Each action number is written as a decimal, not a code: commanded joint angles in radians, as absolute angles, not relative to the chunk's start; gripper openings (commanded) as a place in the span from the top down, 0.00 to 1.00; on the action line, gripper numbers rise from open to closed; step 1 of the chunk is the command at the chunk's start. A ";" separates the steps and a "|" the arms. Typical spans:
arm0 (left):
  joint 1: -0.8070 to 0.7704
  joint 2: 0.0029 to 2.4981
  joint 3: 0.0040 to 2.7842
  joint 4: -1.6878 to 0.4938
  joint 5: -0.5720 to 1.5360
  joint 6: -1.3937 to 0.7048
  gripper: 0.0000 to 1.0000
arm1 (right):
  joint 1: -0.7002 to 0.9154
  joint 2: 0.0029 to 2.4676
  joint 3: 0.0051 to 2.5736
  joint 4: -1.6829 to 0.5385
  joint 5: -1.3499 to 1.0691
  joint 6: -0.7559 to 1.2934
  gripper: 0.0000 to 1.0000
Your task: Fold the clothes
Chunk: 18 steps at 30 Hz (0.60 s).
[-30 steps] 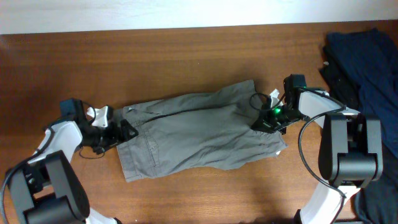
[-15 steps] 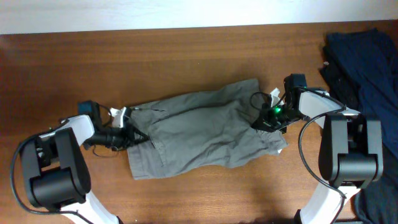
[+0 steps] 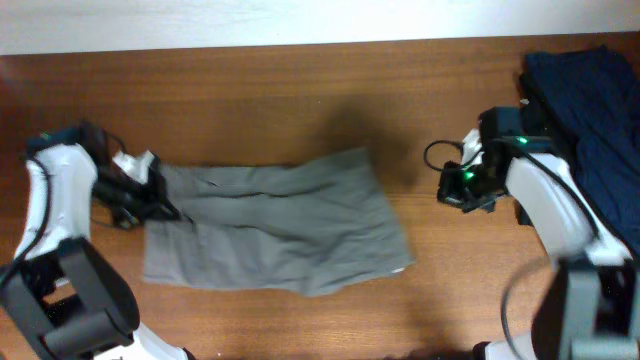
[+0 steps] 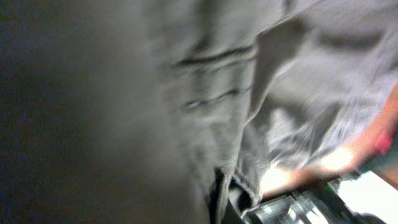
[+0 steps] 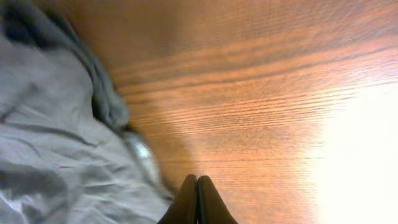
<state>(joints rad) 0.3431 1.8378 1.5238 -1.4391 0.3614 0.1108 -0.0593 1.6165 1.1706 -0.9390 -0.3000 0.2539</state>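
Observation:
The clothes, grey-olive shorts [image 3: 275, 225], lie wrinkled and spread lengthwise on the wooden table [image 3: 300, 100], left of centre. My left gripper [image 3: 163, 205] is shut on their left edge. In the left wrist view, blurred grey cloth [image 4: 267, 93] fills the frame and a fold of it sits pinched at my left gripper [image 4: 229, 205]. My right gripper [image 3: 447, 190] hovers over bare wood, a short way right of the shorts and apart from them. Its fingers [image 5: 205, 198] are pressed together with nothing between them, and the shorts [image 5: 56, 155] lie to their left.
A heap of navy and black garments [image 3: 585, 90] lies at the table's right side, beside my right arm. The table's far edge meets a pale wall strip [image 3: 250, 25] along the top.
My left gripper has shut on the shorts' left edge and dragged them left, stretching them flatter. My right gripper has drawn back to the right, off the shorts' right end.

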 commanded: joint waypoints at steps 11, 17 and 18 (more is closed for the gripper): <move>0.204 1.826 2.027 -1.624 -0.087 -0.065 0.99 | -0.067 1.355 1.190 -1.016 -0.257 0.244 0.96; -0.017 1.948 1.989 -1.540 -0.218 -0.225 0.98 | -0.067 1.355 1.190 -1.048 -0.257 0.244 0.96; -0.041 1.969 1.989 -1.531 -0.218 -0.247 0.99 | -0.067 1.355 1.190 -1.052 -0.257 0.243 0.96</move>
<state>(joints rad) 0.0437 1.8881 2.0052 -1.5612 -0.1551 -0.1326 -0.0593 1.3724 1.1782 -1.0443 -0.2729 0.2508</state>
